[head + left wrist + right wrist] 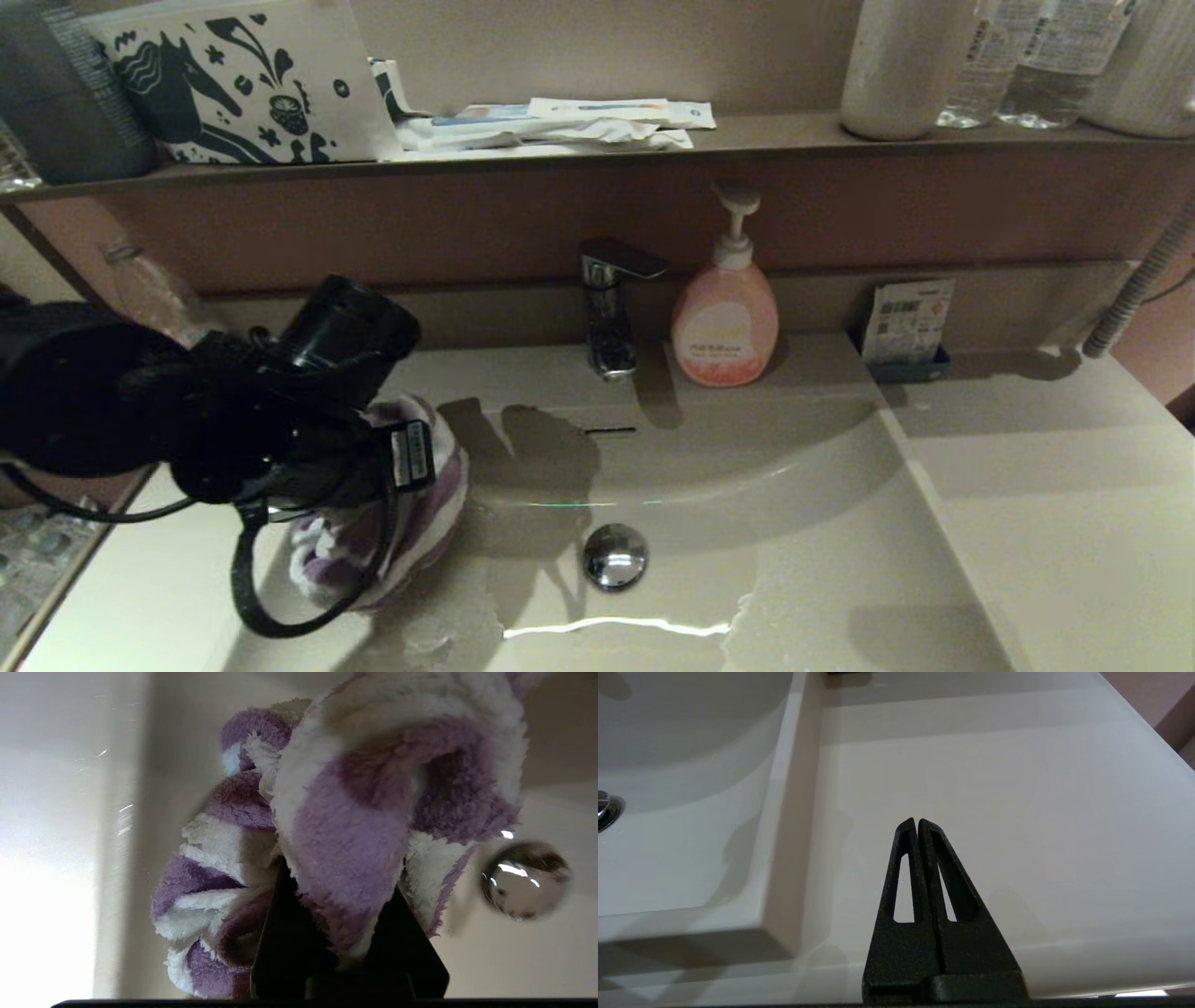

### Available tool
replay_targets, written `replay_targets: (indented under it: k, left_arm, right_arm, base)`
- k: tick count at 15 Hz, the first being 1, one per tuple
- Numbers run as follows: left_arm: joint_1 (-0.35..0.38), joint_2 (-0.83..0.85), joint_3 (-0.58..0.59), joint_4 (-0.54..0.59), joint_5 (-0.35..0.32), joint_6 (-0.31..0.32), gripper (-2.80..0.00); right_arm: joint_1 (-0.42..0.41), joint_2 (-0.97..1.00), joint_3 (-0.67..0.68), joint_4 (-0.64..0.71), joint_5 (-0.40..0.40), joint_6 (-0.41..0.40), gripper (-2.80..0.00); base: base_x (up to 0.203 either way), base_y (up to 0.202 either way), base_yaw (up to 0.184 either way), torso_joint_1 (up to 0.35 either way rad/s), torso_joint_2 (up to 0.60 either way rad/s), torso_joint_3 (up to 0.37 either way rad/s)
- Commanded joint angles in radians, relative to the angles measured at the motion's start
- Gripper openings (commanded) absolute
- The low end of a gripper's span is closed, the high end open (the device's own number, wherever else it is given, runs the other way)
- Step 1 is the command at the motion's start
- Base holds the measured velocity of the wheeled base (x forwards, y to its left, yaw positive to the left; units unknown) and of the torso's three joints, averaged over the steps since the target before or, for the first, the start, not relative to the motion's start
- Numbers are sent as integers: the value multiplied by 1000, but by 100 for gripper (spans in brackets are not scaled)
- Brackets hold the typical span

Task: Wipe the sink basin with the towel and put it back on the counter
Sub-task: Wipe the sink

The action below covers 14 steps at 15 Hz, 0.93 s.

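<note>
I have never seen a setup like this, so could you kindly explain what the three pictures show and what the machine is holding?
It is a two-armed robot at a bathroom sink. The head camera looks down on the sink basin, with its drain plug, faucet and pink soap bottle. The other two cameras sit on the wrists, behind the fingers. The left gripper is shut on the towel, purple and white striped, at the basin's left side. The right gripper is shut and empty, hovering over the counter right of the basin.
</note>
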Motion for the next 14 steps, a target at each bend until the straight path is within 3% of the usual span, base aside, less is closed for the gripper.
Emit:
replay_targets:
  k: [1,4,8,14]
  left_arm:
    - [-19,85,18,-39,20,-11,-280]
    - [-60,135,111,-134,119,-30,-280]
    - [-95,260,178,-300,191,-59,-280]
    - [-137,390,181,-431,200,-61,-280]
  right_arm:
    - [0,1,0,0,0,0,-280]
    - [0,1,0,0,0,0,-280]
    - [0,1,0,0,0,0,-280]
    - [0,1,0,0,0,0,-280]
  base:
    - [0,0,0,0,0,0]
    - [0,0,0,0,0,0]
    - [0,0,0,0,0,0]
    - [0,0,0,0,0,0]
